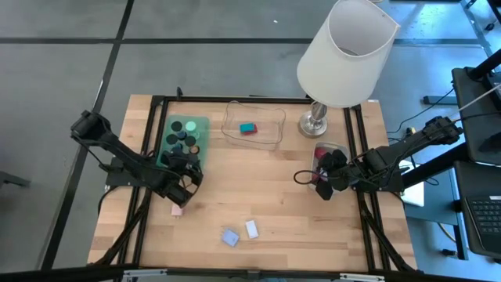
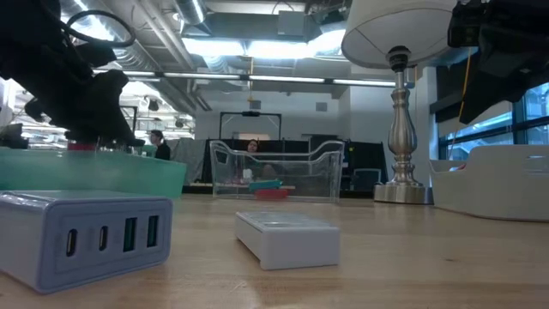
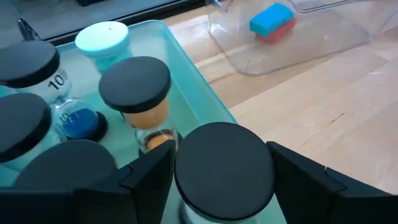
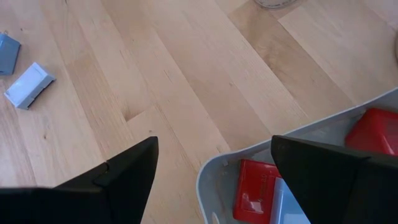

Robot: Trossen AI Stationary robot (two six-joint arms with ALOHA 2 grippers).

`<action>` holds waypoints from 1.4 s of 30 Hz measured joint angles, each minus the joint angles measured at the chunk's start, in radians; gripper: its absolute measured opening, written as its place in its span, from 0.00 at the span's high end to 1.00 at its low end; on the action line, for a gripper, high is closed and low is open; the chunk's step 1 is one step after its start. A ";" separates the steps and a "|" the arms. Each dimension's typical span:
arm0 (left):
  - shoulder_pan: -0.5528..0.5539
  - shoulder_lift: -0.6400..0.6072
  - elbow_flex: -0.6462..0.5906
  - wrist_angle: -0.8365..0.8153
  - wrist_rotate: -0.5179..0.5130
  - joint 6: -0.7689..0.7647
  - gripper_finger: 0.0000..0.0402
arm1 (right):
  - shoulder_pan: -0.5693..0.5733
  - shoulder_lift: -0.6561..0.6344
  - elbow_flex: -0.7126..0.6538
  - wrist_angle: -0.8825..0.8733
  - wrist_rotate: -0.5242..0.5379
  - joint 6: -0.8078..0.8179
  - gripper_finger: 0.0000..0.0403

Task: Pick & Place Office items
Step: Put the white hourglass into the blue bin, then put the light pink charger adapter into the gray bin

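black-capped jar [image 3: 224,171] sits between the left gripper [image 3: 217,180] fingers, parted over the green tray [image 3: 186,81], apparently releasing; right gripper [image 4: 214,165] open, empty

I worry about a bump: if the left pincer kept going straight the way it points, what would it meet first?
Probably the black-capped jar right between the left pincer's fingers, in the green tray; beyond it stands an orange-filled jar. Depth is hard to judge.

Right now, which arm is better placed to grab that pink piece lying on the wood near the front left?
The left. The left gripper hangs over the near end of the green tray, just behind the pink piece. The right gripper is across the table at the grey tray.
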 joint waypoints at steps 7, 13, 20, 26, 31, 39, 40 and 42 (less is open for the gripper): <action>0.001 -0.059 0.000 -0.022 0.007 0.010 0.32 | 0.000 0.000 0.000 0.000 0.000 0.000 0.22; 0.001 -0.142 0.000 -0.034 0.006 0.132 0.27 | 0.000 0.000 0.000 0.000 -0.002 0.000 0.22; 0.001 -0.297 0.010 -0.054 -0.055 0.331 0.26 | 0.000 0.000 0.000 0.000 -0.002 0.000 0.22; 0.001 -0.380 0.081 0.053 -0.026 0.597 0.26 | 0.000 0.000 0.000 0.000 -0.002 0.000 0.22; 0.000 -0.377 0.087 0.346 0.011 0.877 0.26 | 0.000 0.000 0.000 0.000 -0.001 0.000 0.22; 0.000 -0.285 0.087 0.701 0.204 1.178 0.26 | 0.000 0.000 0.000 0.000 0.001 0.000 0.22; 0.000 -0.268 0.088 0.731 0.221 1.203 0.26 | 0.000 0.000 0.000 0.000 0.001 0.000 0.22; 0.000 -0.231 0.087 0.786 0.263 1.251 0.26 | 0.000 0.000 0.000 0.000 0.001 0.000 0.22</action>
